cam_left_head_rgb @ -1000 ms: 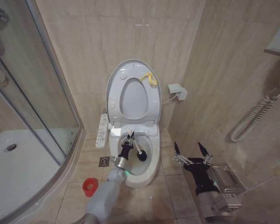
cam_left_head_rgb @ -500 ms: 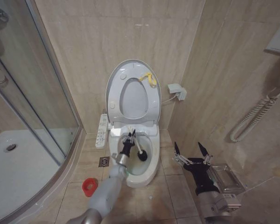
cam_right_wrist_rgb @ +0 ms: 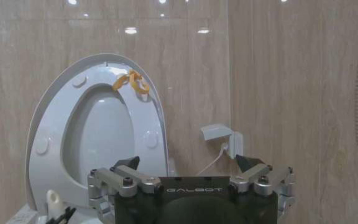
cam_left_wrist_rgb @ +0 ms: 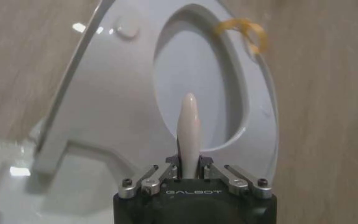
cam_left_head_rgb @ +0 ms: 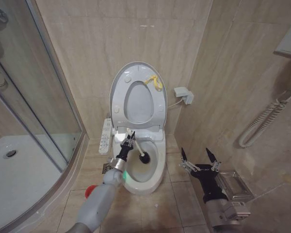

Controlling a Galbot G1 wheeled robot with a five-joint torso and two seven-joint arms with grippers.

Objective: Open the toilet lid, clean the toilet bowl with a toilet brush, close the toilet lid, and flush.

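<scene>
The toilet lid (cam_left_head_rgb: 120,92) stands upright against the wall together with the ring seat, a yellow loop tag (cam_left_head_rgb: 154,82) at its top edge. Below it the toilet bowl (cam_left_head_rgb: 155,174) is uncovered. My left gripper (cam_left_head_rgb: 127,144) is over the bowl's left rear part, shut on the thin white handle of the toilet brush (cam_left_head_rgb: 144,157), whose black head is down inside the bowl. The left wrist view has the handle (cam_left_wrist_rgb: 188,126) sticking out between the shut fingers (cam_left_wrist_rgb: 166,172), with the lid (cam_left_wrist_rgb: 117,102) behind. My right gripper (cam_left_head_rgb: 200,156) hangs open to the right of the toilet, well clear of it.
A glass shower enclosure (cam_left_head_rgb: 39,97) and white shower tray (cam_left_head_rgb: 14,179) take up the left. The red brush holder (cam_left_head_rgb: 88,191) sits on the floor, partly behind my left arm. A white control strip (cam_left_head_rgb: 105,136), a wall box (cam_left_head_rgb: 183,93) and a coiled hose (cam_left_head_rgb: 262,121) flank the toilet.
My left gripper has moved a little to the left and toward the lid, dragging the brush head leftward in the bowl. The right arm has stayed still.
</scene>
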